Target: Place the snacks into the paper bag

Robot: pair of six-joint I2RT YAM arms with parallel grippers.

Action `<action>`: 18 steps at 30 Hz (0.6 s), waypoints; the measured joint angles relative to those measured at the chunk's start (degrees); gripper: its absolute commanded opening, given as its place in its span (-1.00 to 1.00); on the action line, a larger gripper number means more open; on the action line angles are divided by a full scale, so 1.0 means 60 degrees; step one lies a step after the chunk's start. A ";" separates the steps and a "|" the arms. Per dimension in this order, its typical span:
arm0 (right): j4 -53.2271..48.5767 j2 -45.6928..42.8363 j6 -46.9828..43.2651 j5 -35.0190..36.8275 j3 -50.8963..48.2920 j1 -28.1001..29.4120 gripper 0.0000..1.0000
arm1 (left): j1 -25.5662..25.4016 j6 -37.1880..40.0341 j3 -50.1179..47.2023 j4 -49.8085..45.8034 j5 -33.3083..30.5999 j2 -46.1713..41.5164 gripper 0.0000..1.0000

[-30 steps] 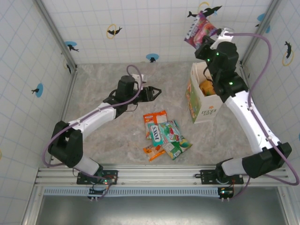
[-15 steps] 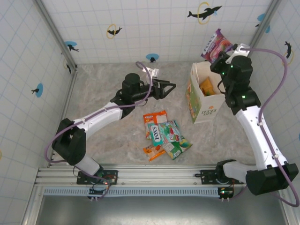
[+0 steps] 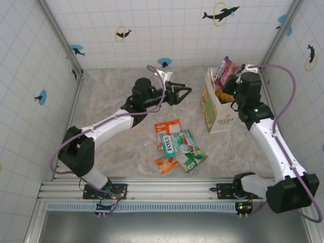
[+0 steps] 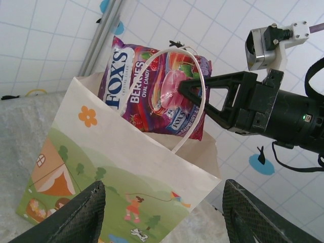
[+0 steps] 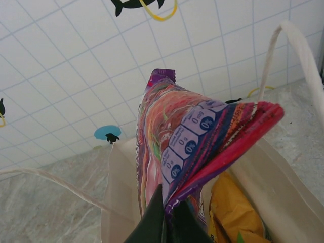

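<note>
Item: purple packet [image 4: 152, 91], clamped in right gripper [image 5: 164, 223] at paper bag [image 4: 116, 172] mouth (left gripper [image 4: 162, 217] spread, empty), may snag string handle [image 4: 172, 50], tipping bag.

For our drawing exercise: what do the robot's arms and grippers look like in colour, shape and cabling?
The left arm and right arm have white links between chunky black joints, each trailed by a looping purple cable. The left gripper and right gripper are black, each with two fingers. Small green lights glow on the right arm.
</note>
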 measured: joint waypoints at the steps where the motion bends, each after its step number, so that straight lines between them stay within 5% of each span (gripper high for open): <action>1: -0.0004 0.0000 0.0000 -0.0011 0.0000 0.0000 -1.00 | -0.0011 0.0011 0.0000 0.0007 -0.0004 0.0000 0.25; 3: 0.0000 0.0011 0.0000 -0.0029 0.0000 0.0000 -0.90 | -0.0025 0.0073 0.0000 0.0022 0.0000 0.0000 0.25; 6: 0.0022 0.0029 0.0066 -0.0062 0.0004 0.0000 -0.33 | -0.0033 0.0178 0.0000 0.0036 -0.0004 -0.0004 0.25; 8: 0.0036 0.0033 0.0127 -0.0073 0.0000 0.0000 -0.16 | -0.0033 0.0215 0.0000 0.0033 -0.0004 -0.0004 0.25; 18: 0.0080 0.0029 0.0193 -0.0240 0.0000 0.0000 -0.12 | -0.0033 0.0219 0.0000 -0.0098 -0.0233 -0.0004 0.25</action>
